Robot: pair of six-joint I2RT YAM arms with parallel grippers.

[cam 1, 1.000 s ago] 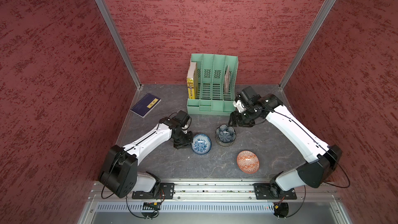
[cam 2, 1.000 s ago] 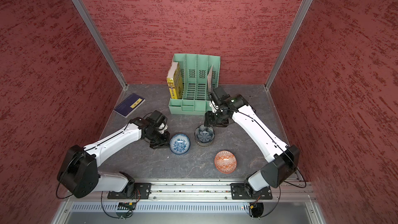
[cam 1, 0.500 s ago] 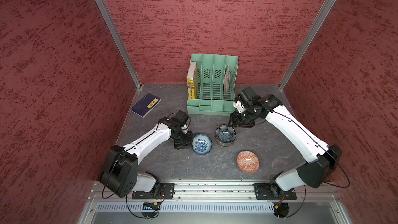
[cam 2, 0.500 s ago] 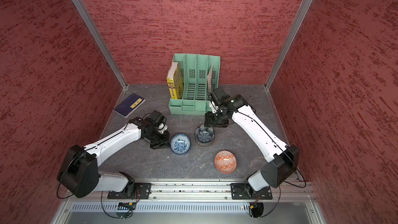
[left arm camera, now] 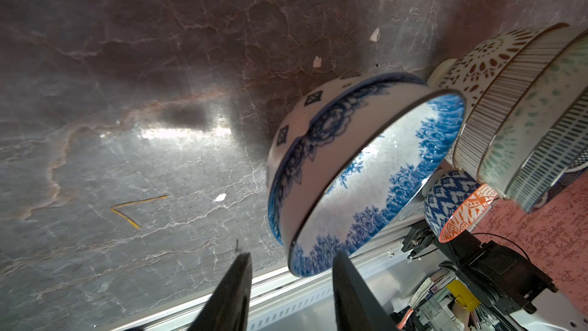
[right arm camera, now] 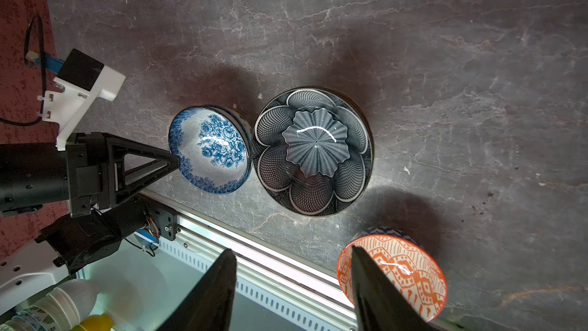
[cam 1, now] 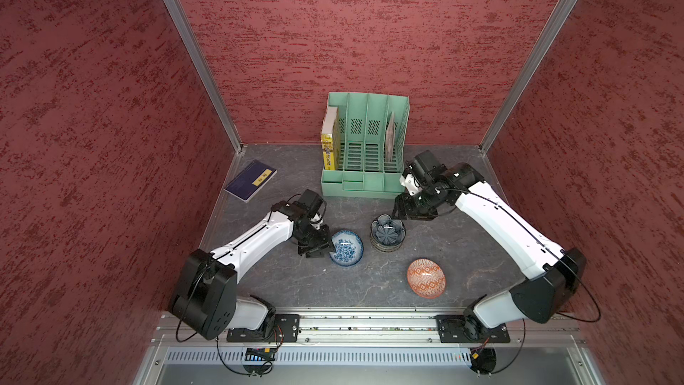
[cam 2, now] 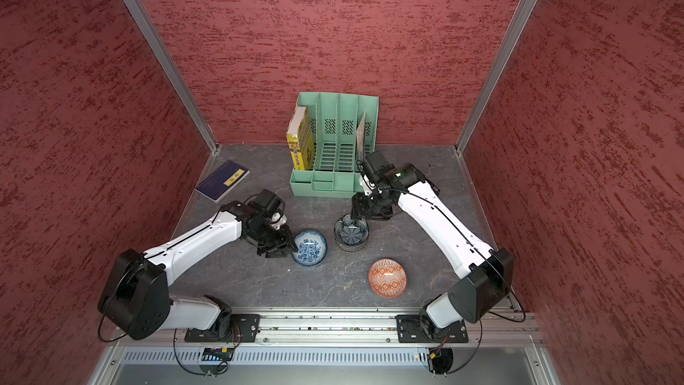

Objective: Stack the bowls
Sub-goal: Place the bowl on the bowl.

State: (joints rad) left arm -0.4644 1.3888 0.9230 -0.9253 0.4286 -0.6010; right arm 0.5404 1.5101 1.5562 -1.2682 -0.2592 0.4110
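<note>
As the left arm stretches low, fingers gape.

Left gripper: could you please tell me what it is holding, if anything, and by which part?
Nothing is held: the left gripper straddles the rim of the blue-and-white floral ceramic bowl, jaws apart, with a gap outside.

Left tool, right tool: jaws parted.

The left gripper now has its jaws parted, releasing the blue floral bowl at its nine-o'clock rim.
</note>
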